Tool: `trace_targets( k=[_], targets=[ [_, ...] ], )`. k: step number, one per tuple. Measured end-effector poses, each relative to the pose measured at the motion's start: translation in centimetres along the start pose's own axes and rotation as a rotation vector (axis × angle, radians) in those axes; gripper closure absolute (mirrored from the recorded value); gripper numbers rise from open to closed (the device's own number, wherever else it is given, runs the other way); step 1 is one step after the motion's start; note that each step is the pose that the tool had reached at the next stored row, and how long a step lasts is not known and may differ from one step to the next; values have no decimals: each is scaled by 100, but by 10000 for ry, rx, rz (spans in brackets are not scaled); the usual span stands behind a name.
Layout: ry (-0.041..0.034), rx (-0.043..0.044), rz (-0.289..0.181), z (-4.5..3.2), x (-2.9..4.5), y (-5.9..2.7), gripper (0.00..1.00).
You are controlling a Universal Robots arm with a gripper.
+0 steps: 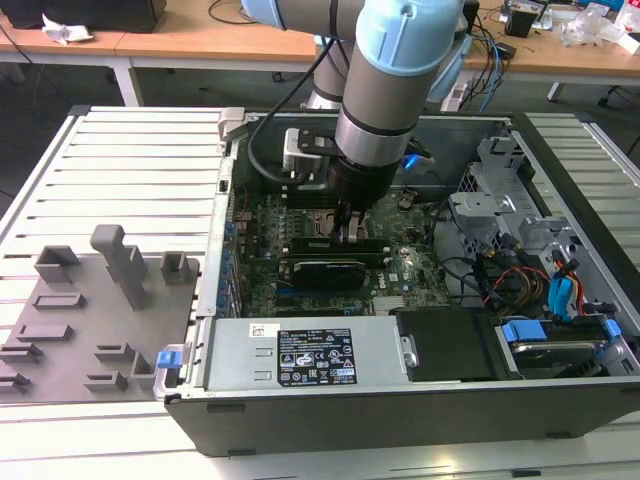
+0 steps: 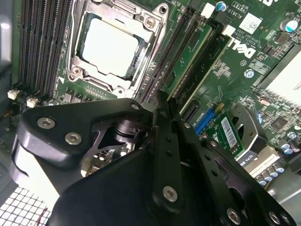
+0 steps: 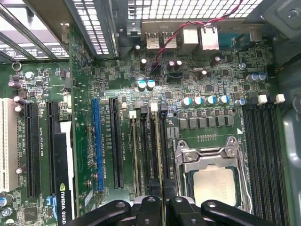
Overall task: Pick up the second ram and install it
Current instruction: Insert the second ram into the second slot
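Note:
The second ram [image 1: 318,243] is a thin green stick standing on edge in a black slot of the motherboard, just beside the square processor socket [image 2: 110,47]. In the second wrist view its green face [image 2: 192,56] runs up to the fingertips. In the first wrist view its thin top edge [image 3: 162,160] passes between the fingers. My gripper [image 1: 350,232] reaches straight down into the open computer case. Its black fingers [image 2: 162,101] are drawn close together on the stick's top edge, and the gripper [image 3: 163,207] is centred over that slot.
A grey fixture [image 1: 100,300] with upright blocks lies on the slatted table at the exterior view's left. Inside the case, a black graphics card [image 1: 325,270] sits just in front of the slots. The power supply [image 1: 300,355] and drive bays with cables [image 1: 530,270] crowd the near side and the right.

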State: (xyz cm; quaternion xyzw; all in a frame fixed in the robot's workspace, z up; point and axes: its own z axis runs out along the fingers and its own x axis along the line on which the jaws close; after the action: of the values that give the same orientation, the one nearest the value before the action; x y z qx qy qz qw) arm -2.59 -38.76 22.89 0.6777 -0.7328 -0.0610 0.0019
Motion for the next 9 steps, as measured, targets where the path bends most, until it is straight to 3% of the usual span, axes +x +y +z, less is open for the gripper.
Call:
trace_targets(
  k=[9],
  targets=[
    [1,0,0,21,1,-13,86]
  ],
)
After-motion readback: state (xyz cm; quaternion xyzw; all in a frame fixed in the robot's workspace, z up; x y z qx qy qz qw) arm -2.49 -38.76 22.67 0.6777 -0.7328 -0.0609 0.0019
